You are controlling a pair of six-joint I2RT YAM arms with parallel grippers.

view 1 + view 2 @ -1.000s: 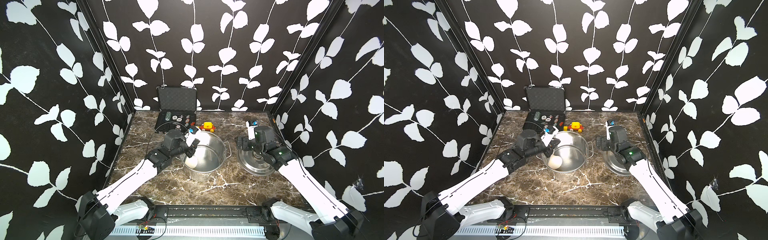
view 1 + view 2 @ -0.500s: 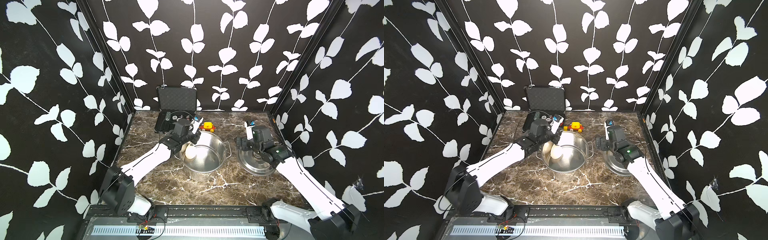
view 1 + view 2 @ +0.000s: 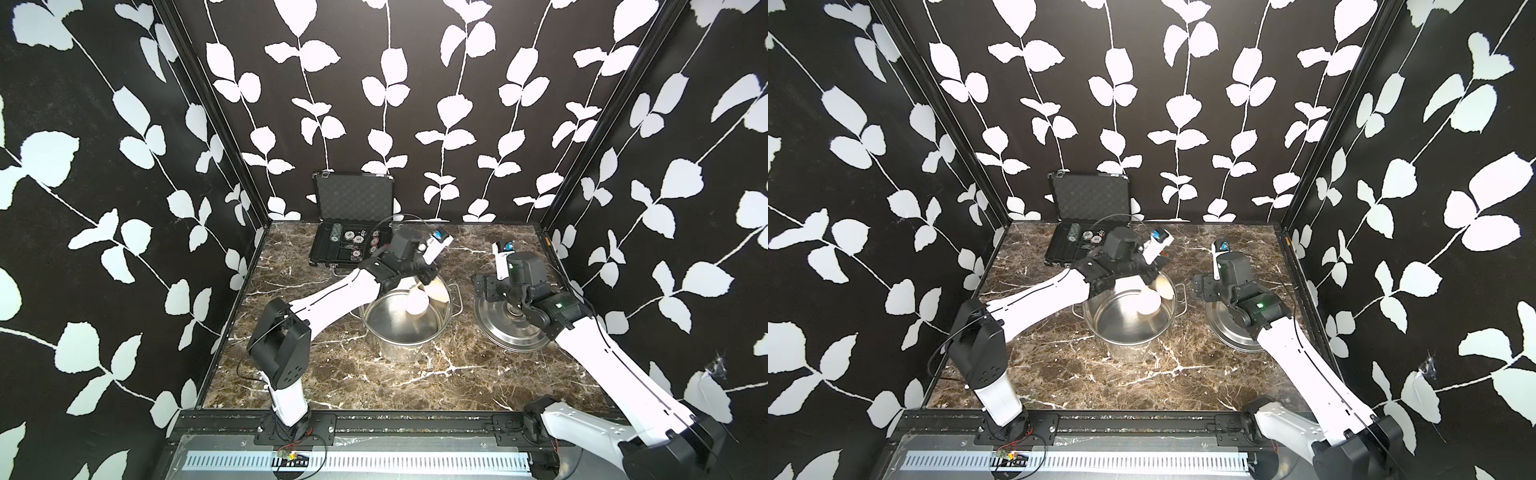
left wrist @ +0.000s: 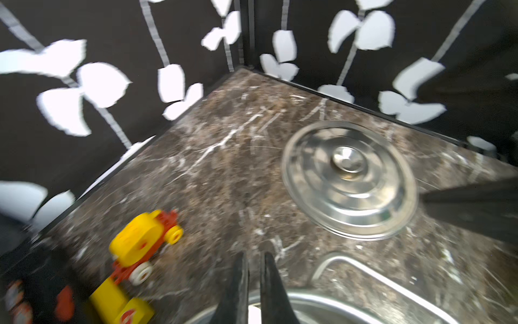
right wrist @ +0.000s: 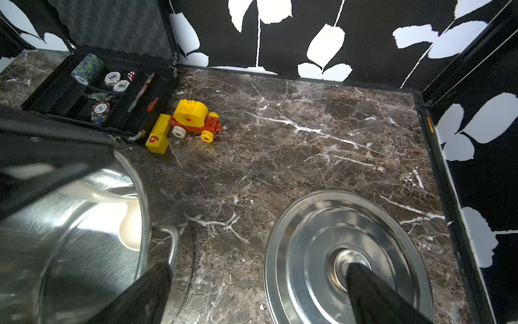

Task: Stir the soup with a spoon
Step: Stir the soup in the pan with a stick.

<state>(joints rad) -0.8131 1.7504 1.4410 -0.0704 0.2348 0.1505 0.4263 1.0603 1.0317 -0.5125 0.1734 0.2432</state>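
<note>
At the far left of the table stood an open poker-chip case, with a yellow and red toy just beside it. The left jaws, over the far rim of the pot, were pinched shut on the thin handle of the spoon. It slanted down from between them, its white bowl inside the pot. To the right, apart from the pot, the lid lay flat on the table. The right jaws hung above it, spread wide and holding nothing.
</note>
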